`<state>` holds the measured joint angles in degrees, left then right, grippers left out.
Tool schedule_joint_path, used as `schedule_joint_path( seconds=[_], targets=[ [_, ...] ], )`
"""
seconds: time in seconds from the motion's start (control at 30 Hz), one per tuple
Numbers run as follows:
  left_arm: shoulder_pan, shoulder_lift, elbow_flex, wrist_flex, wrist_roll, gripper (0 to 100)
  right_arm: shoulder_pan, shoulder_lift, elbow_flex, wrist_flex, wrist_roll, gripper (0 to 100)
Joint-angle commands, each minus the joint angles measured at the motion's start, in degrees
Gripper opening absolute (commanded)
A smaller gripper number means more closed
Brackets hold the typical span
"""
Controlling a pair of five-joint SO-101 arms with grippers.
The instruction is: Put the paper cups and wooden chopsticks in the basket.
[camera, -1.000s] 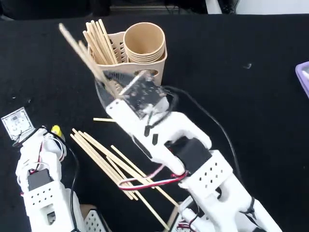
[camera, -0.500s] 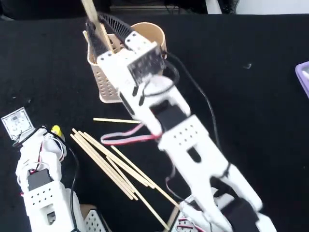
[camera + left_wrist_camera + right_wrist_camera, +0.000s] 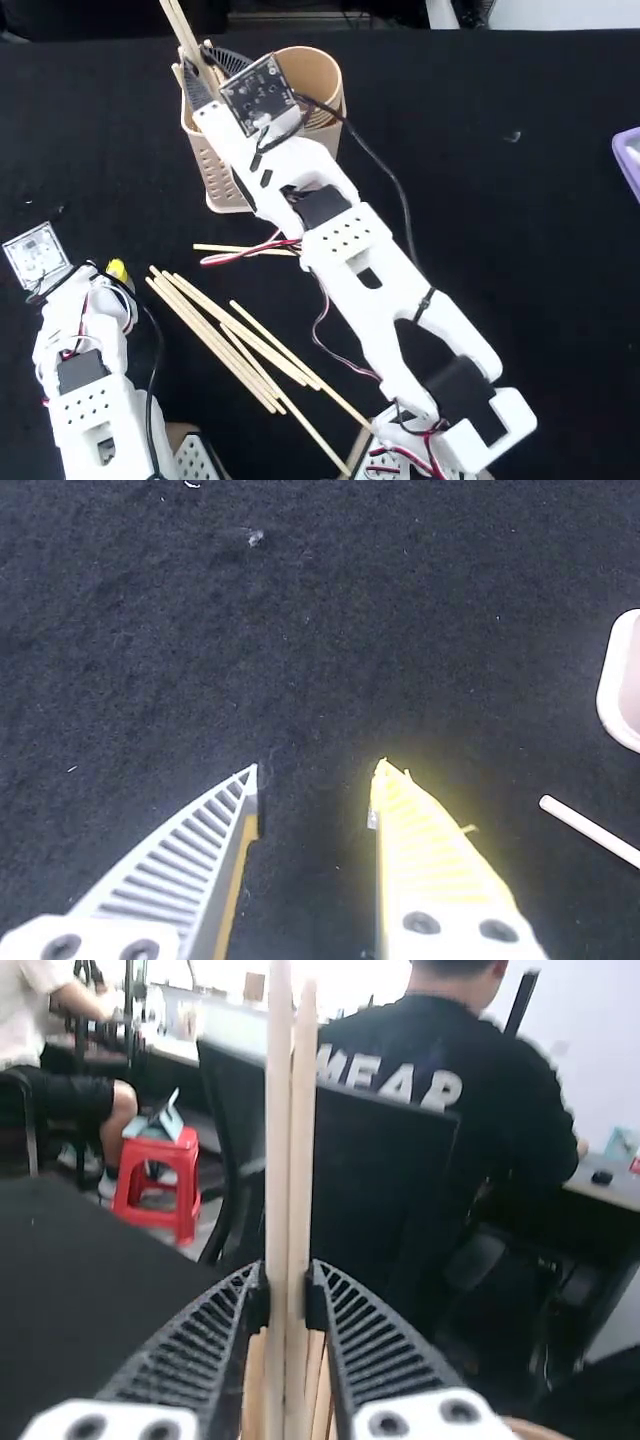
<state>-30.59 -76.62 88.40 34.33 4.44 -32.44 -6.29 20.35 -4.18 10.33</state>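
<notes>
A beige slotted basket (image 3: 222,180) stands at the back of the black table with stacked paper cups (image 3: 318,82) in its right side and wooden chopsticks in its left. My right gripper (image 3: 207,72) hovers over the basket's left side, shut on a pair of chopsticks (image 3: 182,28) that stand nearly upright; they rise between its fingers (image 3: 286,1160). Several loose chopsticks (image 3: 240,345) lie on the table in front, and a single one (image 3: 240,249) lies closer to the basket. My left gripper (image 3: 315,780) rests open above bare cloth at the front left.
The right arm (image 3: 370,290) stretches diagonally from the front edge to the basket. A purple object (image 3: 630,160) sits at the right edge. A white rounded object (image 3: 620,680) and a white stick (image 3: 590,832) appear near the left gripper.
The right arm swung the held chopsticks up from a slant in front of the basket to nearly upright over its left side. The left arm kept still.
</notes>
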Motion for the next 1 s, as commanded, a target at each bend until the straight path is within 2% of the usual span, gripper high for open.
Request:
schedule_joint_path(
  seconds=[0.0, 0.07, 0.23, 0.33, 0.43, 0.57, 0.67, 0.73, 0.8, 0.97],
  targets=[
    [0.57, -0.70, -0.57, -1.14, -0.44, 19, 0.35, -0.22, -3.47, 3.87, -0.97, 12.2],
    [0.57, -0.70, -0.57, -1.14, -0.44, 19, 0.53, -0.48, -4.00, 5.27, -2.20, 13.6],
    [0.48, -0.70, -0.57, -1.14, -0.44, 19, 0.70, -5.58, -5.93, 11.16, -2.11, 8.5],
    [0.48, -0.70, -0.57, -1.14, -0.44, 19, 0.18, -11.47, -5.93, 17.85, -2.11, 8.0],
    [0.40, -0.70, -0.57, -1.14, -0.44, 19, -0.44, -17.98, -5.85, 30.86, -2.11, 7.9],
    [0.40, -0.70, -0.57, -1.14, -0.44, 19, -0.62, -24.04, -5.23, 54.42, -2.02, 8.1],
    [0.40, -0.70, -0.57, -1.14, -0.44, 19, -0.26, -24.75, -0.48, 64.62, -1.85, 8.2],
    [0.40, -0.70, -0.57, -1.14, -0.44, 19, -0.26, -24.31, 5.85, 66.73, 1.32, 8.3],
    [0.40, -0.70, -0.57, -1.14, -0.44, 19, -0.26, -23.34, 12.79, 65.76, 8.09, 11.3],
    [0.48, -0.70, -0.57, -1.14, -0.44, 19, 0.70, -17.98, 25.98, 54.86, 21.98, 23.7]
  ],
)
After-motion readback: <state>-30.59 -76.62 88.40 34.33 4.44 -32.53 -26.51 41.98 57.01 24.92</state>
